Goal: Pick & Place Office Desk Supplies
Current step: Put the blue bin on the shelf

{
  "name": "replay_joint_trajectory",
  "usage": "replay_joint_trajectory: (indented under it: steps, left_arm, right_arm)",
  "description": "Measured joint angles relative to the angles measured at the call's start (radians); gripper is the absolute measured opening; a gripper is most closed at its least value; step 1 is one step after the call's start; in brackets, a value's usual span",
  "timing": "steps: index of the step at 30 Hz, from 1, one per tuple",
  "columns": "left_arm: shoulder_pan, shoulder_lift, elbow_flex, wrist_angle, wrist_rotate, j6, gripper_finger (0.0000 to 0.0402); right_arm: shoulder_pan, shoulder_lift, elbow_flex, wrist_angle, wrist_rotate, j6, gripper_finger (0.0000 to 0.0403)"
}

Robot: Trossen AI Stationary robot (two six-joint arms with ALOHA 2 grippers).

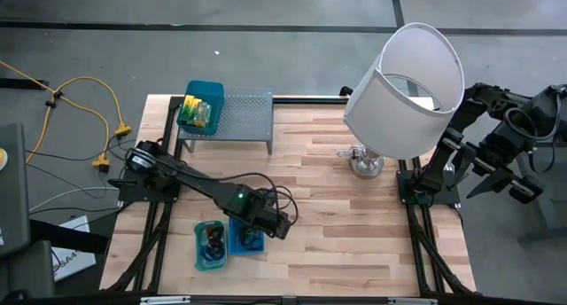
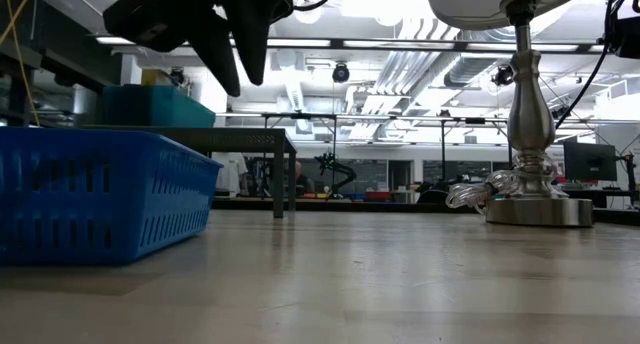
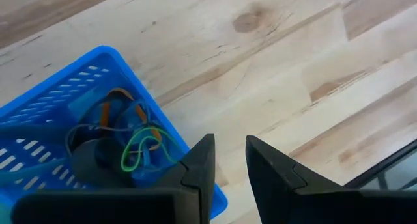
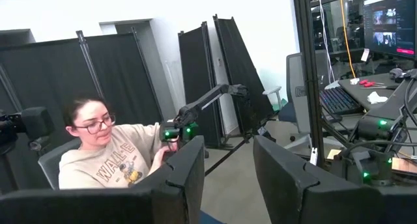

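A blue slotted tray (image 3: 58, 113) stands near the table's front left, next to a teal tray (image 1: 209, 246). In the blue tray lie loose office desk supplies: a green rubber band (image 3: 138, 152), orange bands (image 3: 120, 101) and a dark round item (image 3: 91, 160). My left gripper (image 3: 229, 144) hangs open above the tray's right rim (image 1: 262, 237), pointing steeply down, with nothing between its fingers; the low view shows it (image 2: 243, 82) well above the table. My right gripper (image 4: 228, 146) is open, raised beyond the table's right edge (image 1: 509, 183) and pointing level into the room.
A teal bin with yellow-green packets (image 1: 197, 110) sits on a grey perforated rack (image 1: 239, 119) at the far left. A big white-shaded lamp (image 1: 403, 83) stands at the far right on its metal base (image 2: 540, 209). Bare wood lies between. A seated person (image 4: 111, 152) is beyond the table.
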Motion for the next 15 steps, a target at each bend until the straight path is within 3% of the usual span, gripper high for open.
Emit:
replay_joint_trajectory:
  steps: [15]
  left_arm:
    - [0.002,0.003,0.0,-0.058,-0.022,-0.153,0.0081]
  right_arm:
    - [0.0,0.0,0.0,0.0,0.0,0.0,0.012]
